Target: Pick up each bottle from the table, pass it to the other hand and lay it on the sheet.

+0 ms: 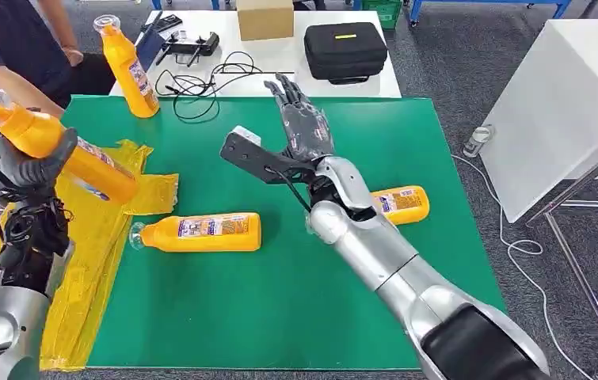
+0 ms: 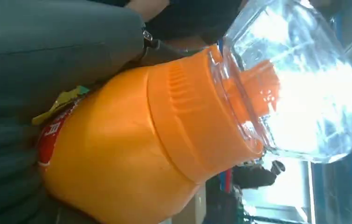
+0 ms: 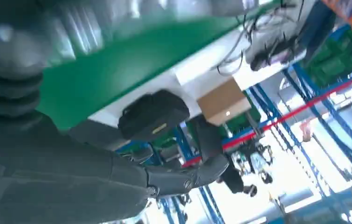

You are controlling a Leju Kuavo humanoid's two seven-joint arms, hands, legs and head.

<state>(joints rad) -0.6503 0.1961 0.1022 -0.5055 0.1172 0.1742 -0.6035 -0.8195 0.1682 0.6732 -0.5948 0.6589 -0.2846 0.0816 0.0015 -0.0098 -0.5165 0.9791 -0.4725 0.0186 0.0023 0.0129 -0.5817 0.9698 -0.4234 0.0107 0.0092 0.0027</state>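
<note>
My left hand (image 1: 30,170) grips an orange bottle (image 1: 58,146) with a clear cap, held tilted above the yellow sheet (image 1: 97,237) at the table's left side. Up close in the left wrist view the same bottle (image 2: 132,154) shows its clear cap (image 2: 300,79). My right hand (image 1: 305,127) hovers over the middle of the green table (image 1: 295,301), fingers spread and nothing in them. One orange bottle (image 1: 204,232) lies on its side beside the sheet. Another (image 1: 402,203) lies partly behind my right forearm. A third (image 1: 127,67) stands upright at the far left corner.
A person (image 1: 18,55) sits at the far left, one arm near the held bottle. Behind the green table a white table (image 1: 279,67) carries a black case (image 1: 345,50), a cardboard box (image 1: 264,17) and cables (image 1: 200,79). A white cabinet (image 1: 565,111) stands to the right.
</note>
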